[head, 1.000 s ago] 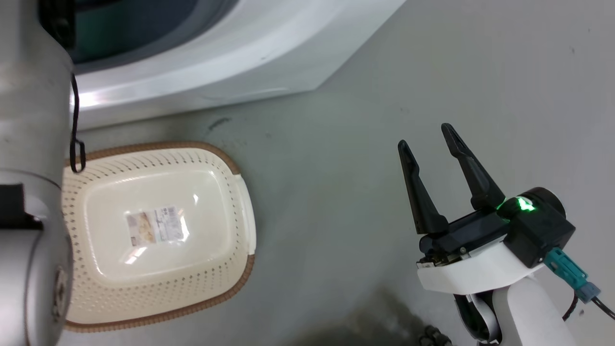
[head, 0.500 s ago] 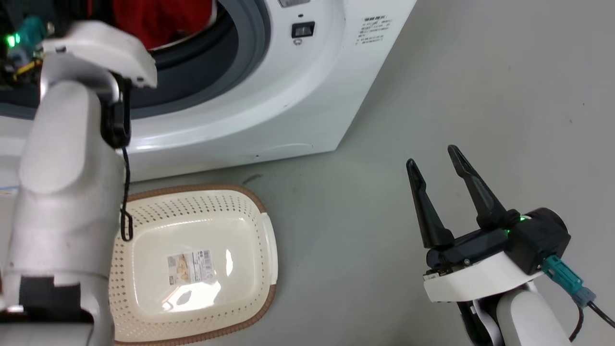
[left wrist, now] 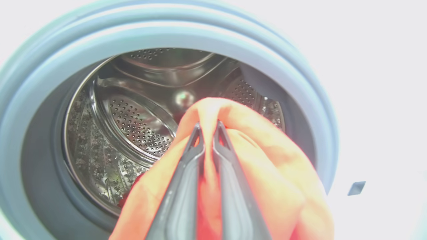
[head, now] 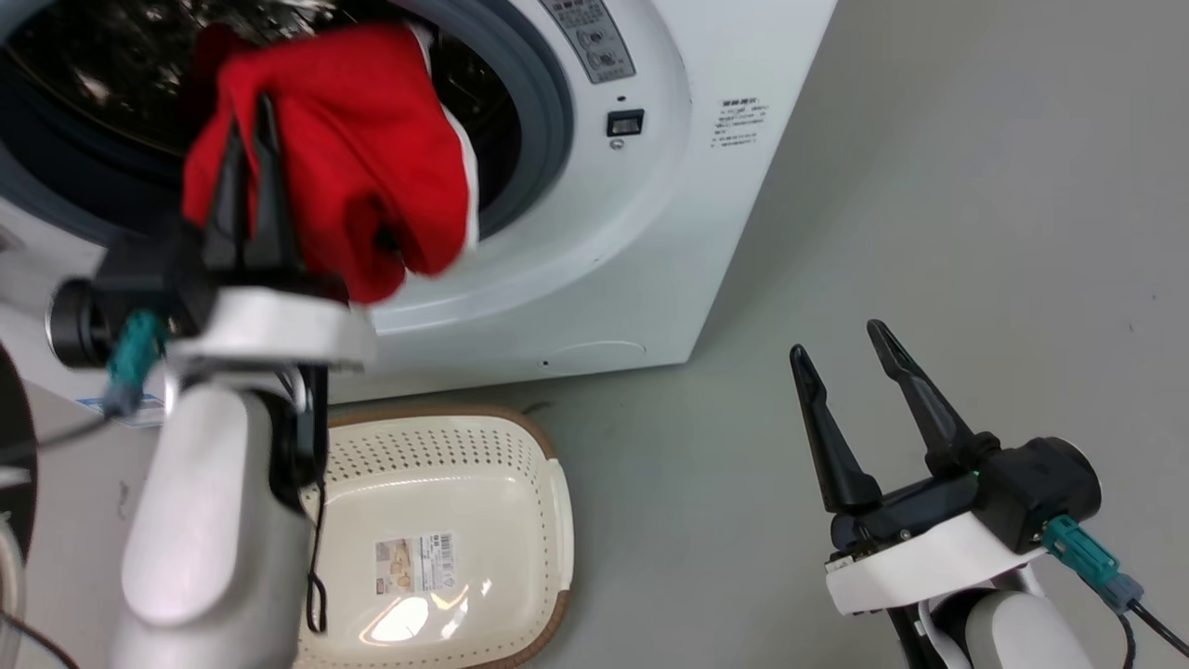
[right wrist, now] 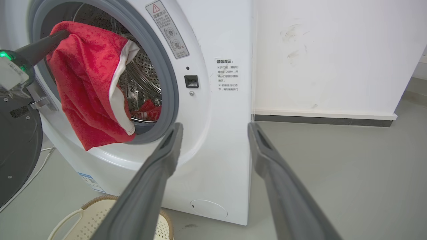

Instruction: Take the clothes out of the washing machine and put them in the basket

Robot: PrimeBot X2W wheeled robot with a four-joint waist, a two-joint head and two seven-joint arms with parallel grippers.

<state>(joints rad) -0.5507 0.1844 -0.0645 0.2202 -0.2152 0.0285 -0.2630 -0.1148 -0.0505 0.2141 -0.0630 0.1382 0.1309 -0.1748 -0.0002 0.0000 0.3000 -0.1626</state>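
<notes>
Left claw is clamped on a red garment, fingers nearly together with cloth pinched between them, tips up at the porthole of the washing machine. Garment hangs from the tips in front of the opening, draped down across the grey door seal toward the white front panel, with a white strip along one edge. Looks mostly out of the drum; can't tell if a trailing end is inside. Second red piece lies low inside the drum. Door is swung open beside the machine. Basket sits on the floor just in front of the machine, below the hanging garment, paper label showing on its bottom. Right claw is off to the right over the floor, fingers spread apart, well apart from machine and basket.
</notes>
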